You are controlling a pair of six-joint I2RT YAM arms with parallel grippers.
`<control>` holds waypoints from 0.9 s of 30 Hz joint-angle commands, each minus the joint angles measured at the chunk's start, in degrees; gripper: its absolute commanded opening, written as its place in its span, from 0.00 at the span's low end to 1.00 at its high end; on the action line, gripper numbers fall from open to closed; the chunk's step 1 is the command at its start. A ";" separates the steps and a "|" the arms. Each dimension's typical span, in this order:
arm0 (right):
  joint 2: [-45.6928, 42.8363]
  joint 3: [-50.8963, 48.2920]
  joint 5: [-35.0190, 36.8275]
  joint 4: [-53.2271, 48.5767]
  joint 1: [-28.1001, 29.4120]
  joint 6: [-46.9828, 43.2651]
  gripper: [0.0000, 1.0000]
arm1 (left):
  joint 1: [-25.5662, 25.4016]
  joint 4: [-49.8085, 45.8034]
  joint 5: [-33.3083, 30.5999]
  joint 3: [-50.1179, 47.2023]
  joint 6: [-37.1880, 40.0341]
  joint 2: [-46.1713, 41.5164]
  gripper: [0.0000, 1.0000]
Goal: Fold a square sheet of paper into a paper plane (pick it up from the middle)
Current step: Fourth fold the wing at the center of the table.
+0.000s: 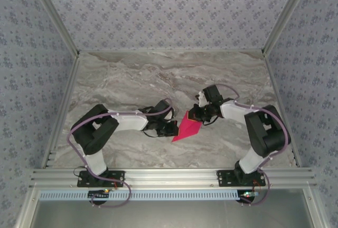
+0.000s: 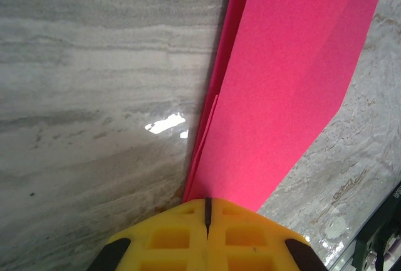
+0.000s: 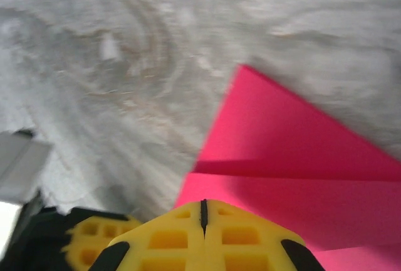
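Found the square sheet of paper point(image 1: 186, 126) near the middle of the table point(image 1: 132, 75), folded into overlapping magenta layers and lying between the two arms. Placed the left end effector point(image 1: 170, 128) at the sheet's left edge and the right end effector point(image 1: 199, 114) at its upper right corner, both in contact as far as the overhead view allows. Checked the left wrist view: yellow fingers point(image 2: 169, 239) pressed together down to a thin dark seam, clamped onto the near end of the paper, layer edges converging right at the tips. Noted the sheet fanning out toward the upper right, with one long crease down its right side, a second layer edge peeking out on the left and a dark shadow along that left edge. Checked the right wrist view: fingers likewise pressed to a seam, fully closed, with the paper beginning directly at the tips and spreading right, a pointed corner up and a shadowed fold line across. Cannot tell there whether pinching the sheet or only pressing on it. Saw grey-veined marble pattern all around.
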 commanded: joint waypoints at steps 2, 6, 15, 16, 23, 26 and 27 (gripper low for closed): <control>-1.42 -3.04 0.72 3.01 3.65 -1.39 0.00 | -0.32 -8.00 -4.33 -1.20 0.85 1.51 0.00; 0.38 -4.19 1.23 5.20 6.71 0.43 0.00 | -0.32 -9.03 -5.58 -2.45 0.97 -0.14 0.00; 4.18 -3.09 0.93 7.74 11.76 2.13 0.00 | 0.14 -11.67 -8.31 -8.27 -0.05 -7.07 0.00; 4.46 -3.11 0.82 8.32 12.22 2.42 0.00 | 0.21 -11.57 -8.26 -8.63 -0.28 -7.57 0.00; 6.61 -3.40 -0.47 12.63 15.73 5.03 0.01 | 0.30 -10.80 -8.17 -8.98 -0.77 -8.17 0.00; 6.83 -3.78 -0.45 13.33 16.64 5.03 0.00 | 0.30 -10.56 -7.99 -8.73 -0.81 -8.01 0.00; 6.87 -3.93 -0.62 13.39 16.85 5.03 0.00 | 0.30 -10.54 -8.02 -8.71 -0.80 -8.00 0.00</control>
